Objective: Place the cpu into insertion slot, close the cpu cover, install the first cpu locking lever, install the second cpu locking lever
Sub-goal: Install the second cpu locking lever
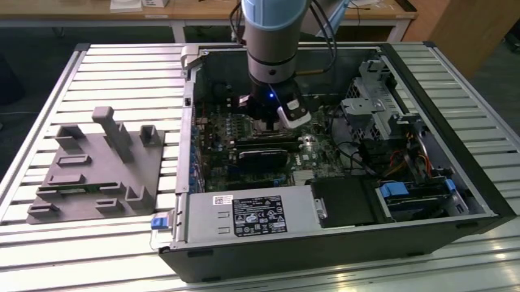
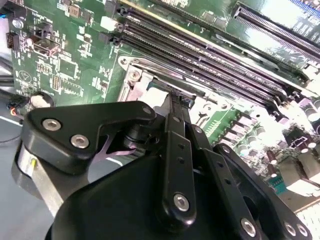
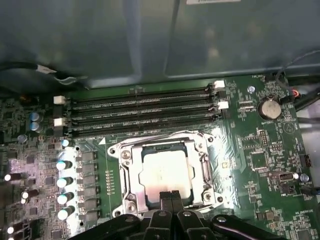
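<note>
In the first wrist view the cpu (image 3: 165, 170) lies flat in the insertion slot (image 3: 212, 196), its pale metal face showing. The silvery cpu cover (image 3: 129, 170) lies down around it as a frame. My gripper (image 3: 171, 198) has both fingertips pressed together, shut, at the near edge of the cover and touching the cpu's edge. Nothing shows between the fingers. In the second wrist view the gripper (image 2: 176, 100) reaches the socket frame (image 2: 142, 75). The exterior view has the gripper (image 1: 268, 126) low over the motherboard inside the open computer case.
Long black memory slots (image 3: 140, 112) run just beyond the socket, with a coin battery (image 3: 270, 107) and a row of capacitors (image 3: 64, 182) to either side. A black graphics card (image 1: 264, 153), power supply (image 1: 252, 216) and drive cage (image 1: 374, 103) crowd the case. A grey fixture (image 1: 97, 164) sits on the table.
</note>
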`<state>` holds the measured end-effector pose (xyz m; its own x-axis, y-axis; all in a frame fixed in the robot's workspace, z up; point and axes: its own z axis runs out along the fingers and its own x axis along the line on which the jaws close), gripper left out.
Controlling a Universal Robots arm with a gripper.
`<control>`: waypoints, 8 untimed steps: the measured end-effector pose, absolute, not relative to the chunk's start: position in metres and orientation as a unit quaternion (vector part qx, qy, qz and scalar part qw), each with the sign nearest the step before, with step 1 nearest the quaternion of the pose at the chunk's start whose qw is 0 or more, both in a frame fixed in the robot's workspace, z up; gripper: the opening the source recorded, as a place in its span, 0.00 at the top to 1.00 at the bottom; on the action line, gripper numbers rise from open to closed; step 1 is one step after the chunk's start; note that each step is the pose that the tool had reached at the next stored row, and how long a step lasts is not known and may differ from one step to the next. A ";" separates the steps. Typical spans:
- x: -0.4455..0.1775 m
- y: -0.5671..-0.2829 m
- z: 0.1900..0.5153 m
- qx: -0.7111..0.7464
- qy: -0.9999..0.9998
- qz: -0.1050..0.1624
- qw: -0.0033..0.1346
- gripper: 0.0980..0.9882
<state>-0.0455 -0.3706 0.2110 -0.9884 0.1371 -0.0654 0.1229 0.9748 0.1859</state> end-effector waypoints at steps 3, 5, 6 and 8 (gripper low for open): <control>-0.044 -0.363 0.211 0.065 0.994 0.079 0.040 0.99; -0.044 -0.356 0.211 0.065 0.994 0.077 0.040 0.99; -0.044 -0.353 0.210 0.065 0.994 0.076 0.040 0.99; -0.043 -0.350 0.210 0.065 0.994 0.076 0.040 0.99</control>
<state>-0.0433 -0.3504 0.2102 -0.9884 0.1349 -0.0696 0.1229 0.9802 0.1555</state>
